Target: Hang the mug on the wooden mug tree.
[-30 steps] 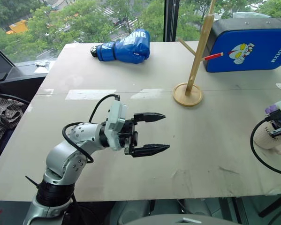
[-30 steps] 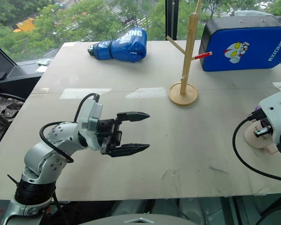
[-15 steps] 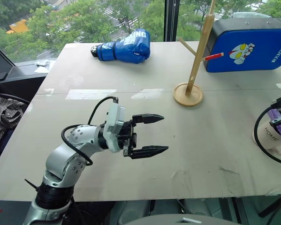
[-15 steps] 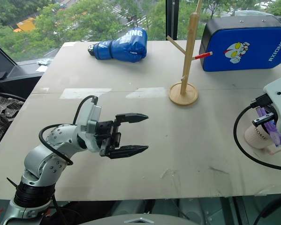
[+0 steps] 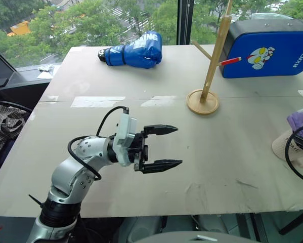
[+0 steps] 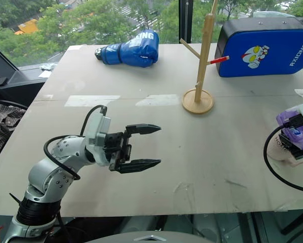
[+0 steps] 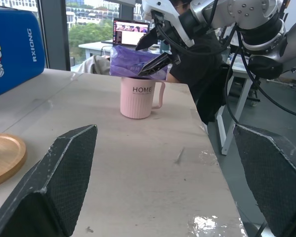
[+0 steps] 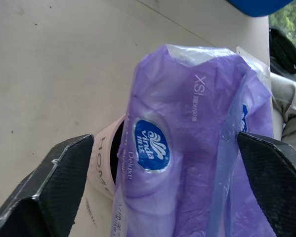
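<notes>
Mug stands upright under the right gripper, tissue packet stuffed in its mouth. Fingers, shut a second ago, now spread around the packet; hanging not started. Left gripper open, idle.

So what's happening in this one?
A two-armed robot works at a table. The mug stands upright near the table's right edge with a purple tissue packet stuffed in its mouth. The right gripper is open around the packet's top. The left gripper hovers open over the table's middle, holding nothing. The wooden mug tree stands bare at the back, near a blue boxing glove and a blue pad.
</notes>
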